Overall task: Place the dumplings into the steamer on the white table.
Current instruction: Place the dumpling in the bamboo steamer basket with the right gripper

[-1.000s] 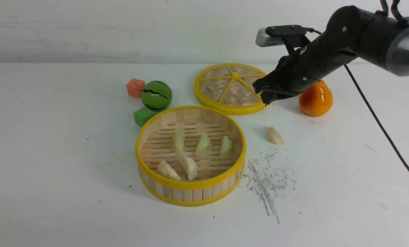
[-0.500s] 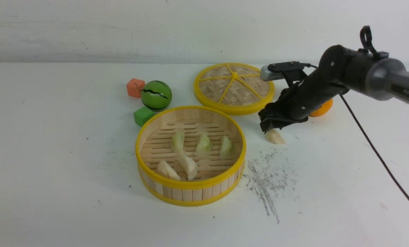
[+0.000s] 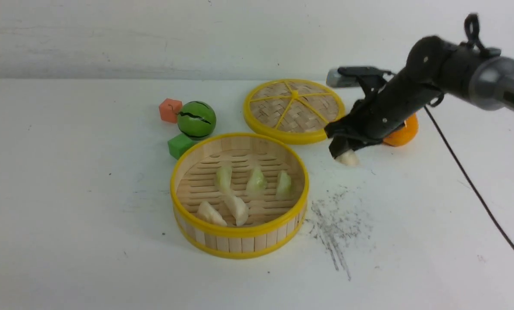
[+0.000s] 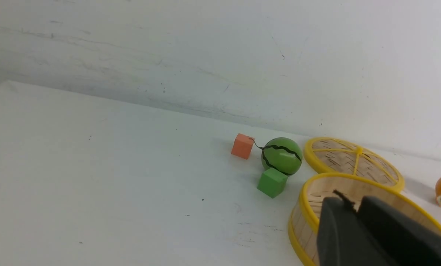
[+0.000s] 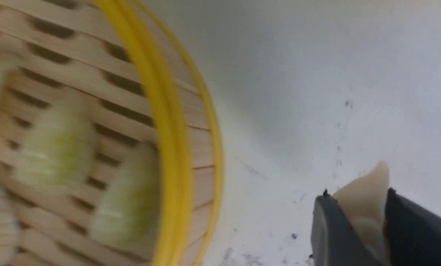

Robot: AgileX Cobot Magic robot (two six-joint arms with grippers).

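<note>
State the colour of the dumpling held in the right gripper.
The dumpling in the right gripper is cream-white, clearest in the right wrist view.

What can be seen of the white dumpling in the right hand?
The dumpling is small, cream-white and smooth, like soft plastic or rubber, with a curved body narrowing to a pointed tip. The right hand pinches it between its two dark fingers; only the tip sticks out beyond them. It seems to hang just above the white table, touching nothing else. It is outside the steamer, to the right of its rim, and close to the flat lid.
</note>
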